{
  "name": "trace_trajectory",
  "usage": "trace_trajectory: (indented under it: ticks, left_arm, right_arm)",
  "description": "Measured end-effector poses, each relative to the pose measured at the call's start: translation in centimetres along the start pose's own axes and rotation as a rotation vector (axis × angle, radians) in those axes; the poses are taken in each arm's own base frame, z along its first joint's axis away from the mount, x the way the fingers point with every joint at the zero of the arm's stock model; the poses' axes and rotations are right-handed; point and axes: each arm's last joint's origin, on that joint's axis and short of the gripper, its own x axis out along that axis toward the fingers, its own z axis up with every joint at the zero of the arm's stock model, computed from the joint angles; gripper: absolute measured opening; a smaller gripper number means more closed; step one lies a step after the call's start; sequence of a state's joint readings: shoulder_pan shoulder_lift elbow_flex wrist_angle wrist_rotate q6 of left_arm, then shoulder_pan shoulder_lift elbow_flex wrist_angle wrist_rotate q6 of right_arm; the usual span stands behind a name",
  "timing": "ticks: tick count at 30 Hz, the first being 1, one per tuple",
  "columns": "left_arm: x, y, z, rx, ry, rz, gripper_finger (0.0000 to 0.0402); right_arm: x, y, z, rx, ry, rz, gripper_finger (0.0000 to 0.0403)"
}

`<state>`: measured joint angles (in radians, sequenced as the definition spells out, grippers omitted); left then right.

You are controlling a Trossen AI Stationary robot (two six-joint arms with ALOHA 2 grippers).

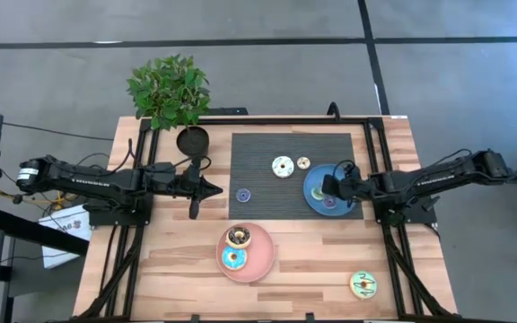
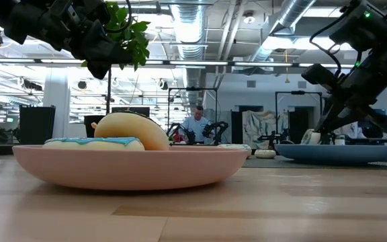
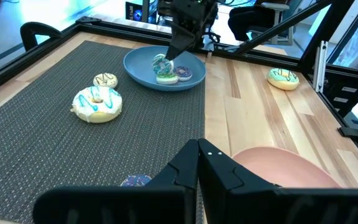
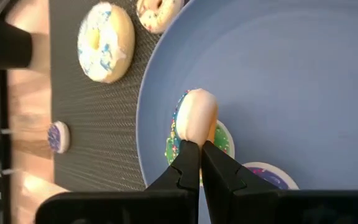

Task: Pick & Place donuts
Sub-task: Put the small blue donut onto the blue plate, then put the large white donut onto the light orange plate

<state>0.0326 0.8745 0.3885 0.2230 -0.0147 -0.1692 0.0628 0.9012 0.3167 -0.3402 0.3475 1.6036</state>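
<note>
My right gripper [image 4: 199, 148] is over the round blue plate [image 1: 316, 196] and is shut on a tiny donut [image 4: 194, 118] with blue-green frosting. A tiny green donut [image 4: 221, 142] and a purple one [image 4: 271, 177] lie flat in that plate. On the dark mat rest a white donut with blue streaks [image 1: 283, 166], a tiny cream one [image 1: 303, 162] and a tiny purple one [image 1: 243, 193]. The pink plate [image 1: 263, 263] holds a dark brown donut [image 1: 239, 236] and a blue one [image 1: 233, 259]. A green-yellow donut [image 1: 363, 284] lies near the table's near right corner. My left gripper [image 1: 212, 188] hovers shut by the mat's left edge. My right gripper pinches the tiny donut by its rim [image 4: 193, 138] between the two fingertips, slanting down from the table's right. The donut stands on edge above the plate, its pale underside [image 4: 199, 112] facing the camera. Whether it touches the donuts beneath, I cannot tell.
A leafy potted plant [image 1: 170, 90] and a dark round pot [image 1: 192, 141] stand at the far left of the table. A black frame [image 1: 380, 144] runs round the work area. Bare wood lies between the pink plate and the green-yellow donut. A person sits in the room beyond [image 2: 197, 124].
</note>
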Motion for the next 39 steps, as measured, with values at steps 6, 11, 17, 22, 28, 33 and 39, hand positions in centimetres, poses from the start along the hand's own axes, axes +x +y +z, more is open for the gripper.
trace_trajectory:
  ticks: [6, 11, 17, 22, 28, 33, 39]
  left_arm:
    - [0.0, 0.0, 0.0, 0.0, 0.0, 0.0, 0.0]
    - [0.0, 0.0, 0.0, 0.0, 0.0, 0.0, 0.0]
    - [0.0, 0.0, 0.0, 0.0, 0.0, 0.0, 0.0]
    - [0.0, 0.0, 0.0, 0.0, 0.0, 0.0, 0.0]
    - [0.0, 0.0, 0.0, 0.004, 0.0, 0.0, 0.0]
    - [0.0, 0.0, 0.0, 0.007, 0.0, 0.0, 0.0]
    - [0.0, 0.0, 0.0, 0.008, 0.0, 0.0, 0.0]
  right_arm:
    - [-0.5, 0.1, 0.1, -0.026, 0.007, -0.058, 0.0001]
    - [-0.6, -0.4, 0.2, -0.034, 0.005, -0.116, 0.0001]
    - [-0.6, -0.6, 0.2, -0.038, 0.015, -0.142, 0.003]
    - [-0.6, -0.7, 0.2, -0.042, 0.019, -0.153, 0.0071]
    - [-0.6, -0.8, 0.2, -0.042, 0.029, -0.161, 0.0095]
    - [-0.8, -0.7, 0.2, -0.035, 0.03, -0.137, 0.0102]
    - [-2.3, 1.1, 0.9, -0.104, -0.023, -0.04, 0.0102]
